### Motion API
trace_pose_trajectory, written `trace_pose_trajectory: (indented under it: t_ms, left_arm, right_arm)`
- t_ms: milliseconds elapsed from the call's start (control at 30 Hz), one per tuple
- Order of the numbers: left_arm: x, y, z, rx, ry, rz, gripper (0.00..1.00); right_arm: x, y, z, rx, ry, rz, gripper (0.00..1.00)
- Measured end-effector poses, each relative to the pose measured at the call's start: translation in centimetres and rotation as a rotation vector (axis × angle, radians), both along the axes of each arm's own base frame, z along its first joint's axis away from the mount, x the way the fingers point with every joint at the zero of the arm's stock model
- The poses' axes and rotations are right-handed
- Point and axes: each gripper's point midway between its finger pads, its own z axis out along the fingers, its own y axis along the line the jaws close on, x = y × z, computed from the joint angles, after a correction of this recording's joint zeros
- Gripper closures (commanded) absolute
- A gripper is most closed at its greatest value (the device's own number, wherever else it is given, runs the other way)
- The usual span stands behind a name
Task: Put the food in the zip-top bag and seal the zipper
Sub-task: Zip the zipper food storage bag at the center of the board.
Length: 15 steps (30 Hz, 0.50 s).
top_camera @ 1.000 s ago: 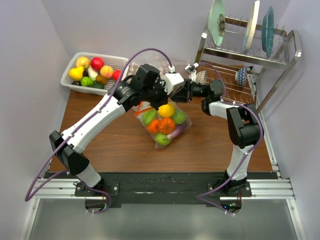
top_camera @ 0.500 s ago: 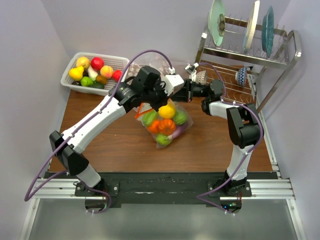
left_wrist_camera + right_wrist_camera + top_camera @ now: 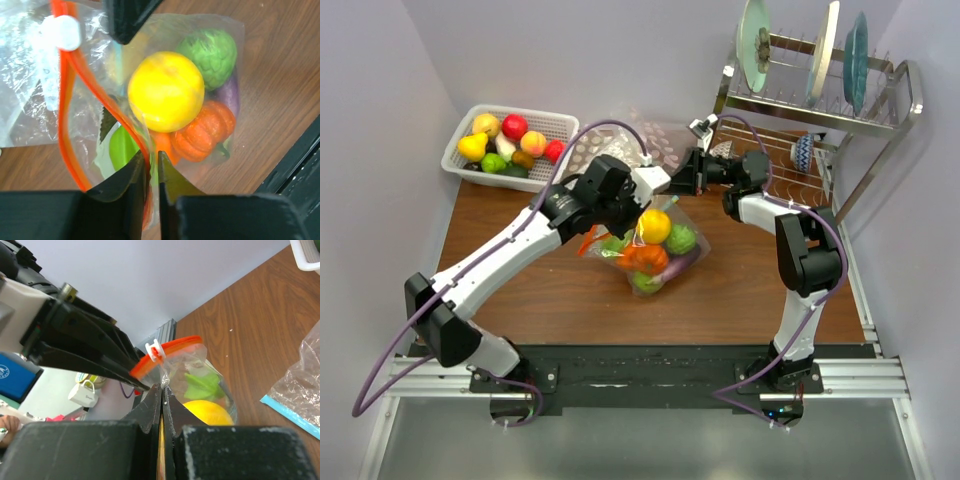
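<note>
The zip-top bag (image 3: 655, 262) hangs between my grippers over the table, filled with food: a yellow fruit (image 3: 166, 91), an orange pumpkin (image 3: 202, 132), green pieces (image 3: 210, 50) and a purple one (image 3: 230, 95). Its orange-red zipper (image 3: 67, 125) loops open, with a white slider (image 3: 61, 32) near one end. My left gripper (image 3: 152, 160) stands a narrow slit apart, with the zipper strip running between its jaws. My right gripper (image 3: 163, 387) is shut on the bag's clear film just below the slider (image 3: 154, 351).
A white basket (image 3: 560, 120) of more toy fruit sits at the back left. A second clear bag (image 3: 655, 140) with a blue-green strip (image 3: 290, 410) lies behind. The dish rack (image 3: 820, 110) with plates and a mug (image 3: 803, 150) fills the back right.
The right gripper has shut on the bag's film. The left arm has drawn back to the left, dragging the bag's zipper edge that way, and its jaws have eased slightly apart.
</note>
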Motion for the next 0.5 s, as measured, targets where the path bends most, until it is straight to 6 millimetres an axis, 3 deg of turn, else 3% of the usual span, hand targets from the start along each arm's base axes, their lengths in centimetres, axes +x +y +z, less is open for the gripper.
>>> trace_pose_trajectory:
  t_ms: [267, 367, 500]
  left_arm:
    - [0.2, 0.6, 2.0, -0.036, -0.05, 0.046, 0.44]
    - [0.4, 0.9, 2.1, -0.034, -0.058, 0.068, 0.36]
    - [0.9, 1.1, 3.0, -0.05, -0.087, 0.09, 0.33]
  right_arm:
    - [-0.1, 0.0, 0.0, -0.002, 0.009, 0.004, 1.0]
    - [-0.1, 0.0, 0.0, -0.004, 0.011, 0.007, 1.0]
    - [-0.1, 0.0, 0.2, -0.005, 0.011, 0.011, 1.0]
